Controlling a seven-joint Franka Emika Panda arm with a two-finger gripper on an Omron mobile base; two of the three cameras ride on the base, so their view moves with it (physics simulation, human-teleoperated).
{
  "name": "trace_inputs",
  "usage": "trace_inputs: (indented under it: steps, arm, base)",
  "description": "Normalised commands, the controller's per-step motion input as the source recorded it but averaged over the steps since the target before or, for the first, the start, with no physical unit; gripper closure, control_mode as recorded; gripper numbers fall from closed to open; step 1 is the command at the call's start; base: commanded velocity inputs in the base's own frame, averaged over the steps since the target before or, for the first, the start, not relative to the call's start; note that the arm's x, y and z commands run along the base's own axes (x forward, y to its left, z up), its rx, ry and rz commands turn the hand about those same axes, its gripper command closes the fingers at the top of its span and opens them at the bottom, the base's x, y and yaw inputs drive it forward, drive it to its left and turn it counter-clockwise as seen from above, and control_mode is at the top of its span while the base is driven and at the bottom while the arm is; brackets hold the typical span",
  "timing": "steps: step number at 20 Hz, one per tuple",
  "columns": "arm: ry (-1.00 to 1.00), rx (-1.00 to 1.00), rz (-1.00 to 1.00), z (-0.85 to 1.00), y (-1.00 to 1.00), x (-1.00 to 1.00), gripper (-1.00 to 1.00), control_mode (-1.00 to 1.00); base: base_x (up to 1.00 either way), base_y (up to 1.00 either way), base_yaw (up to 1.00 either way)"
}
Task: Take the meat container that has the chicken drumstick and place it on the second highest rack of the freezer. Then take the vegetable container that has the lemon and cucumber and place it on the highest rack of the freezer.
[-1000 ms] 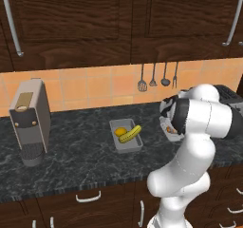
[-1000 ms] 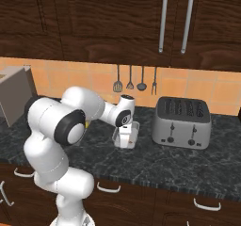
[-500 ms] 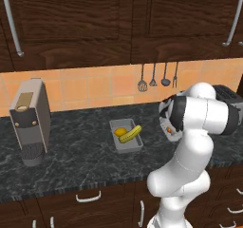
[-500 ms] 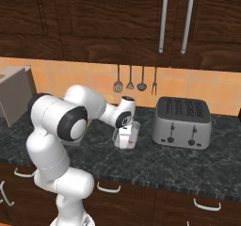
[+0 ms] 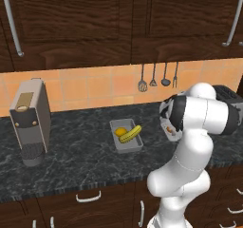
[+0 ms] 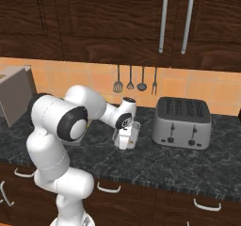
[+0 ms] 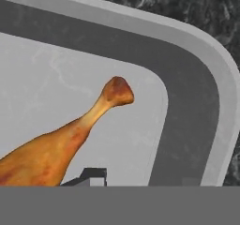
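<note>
The meat container (image 7: 220, 102) is a grey tray on the dark counter, and the orange-brown chicken drumstick (image 7: 56, 149) lies on its pale floor, bone end up. My gripper (image 6: 124, 139) reaches down into this meat container (image 6: 133, 132) at its near wall. One dark fingertip (image 7: 93, 175) rises beside the drumstick and the other is hidden, so the jaw gap cannot be read. The arm covers most of the meat container (image 5: 169, 129). To its left sits the vegetable container (image 5: 126, 137), holding the lemon (image 5: 120, 132) and the cucumber (image 5: 131, 134). The freezer racks are out of view.
A coffee machine (image 5: 29, 120) stands at the counter's left. A silver toaster (image 6: 183, 124) sits just right of the meat container. Utensils (image 6: 134, 79) hang on the tiled wall above. Dark wall cabinets (image 6: 117, 18) hang overhead.
The arm's upper joints have shifted slightly while the hand stays at the meat container. The containers have not moved.
</note>
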Motion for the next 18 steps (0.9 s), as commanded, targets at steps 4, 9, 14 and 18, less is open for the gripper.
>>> trace_inputs:
  steps: [4,9,14,18]
  arm:
    - [0.01,0.01,-0.06,-0.25,0.25,-0.38,1.00,-1.00]
    - [0.00,0.00,-0.05,-0.06,0.42,-0.52,1.00,-1.00]
    - [-0.02,-0.01,-0.01,0.21,0.30,-0.63,1.00,-1.00]
    - [-0.08,-0.09,0.00,0.50,0.13,-0.97,1.00,-1.00]
  base:
    - [0.00,0.00,0.00]
    - [0.00,0.00,0.00]
    - [0.00,0.00,0.00]
    - [0.00,0.00,0.00]
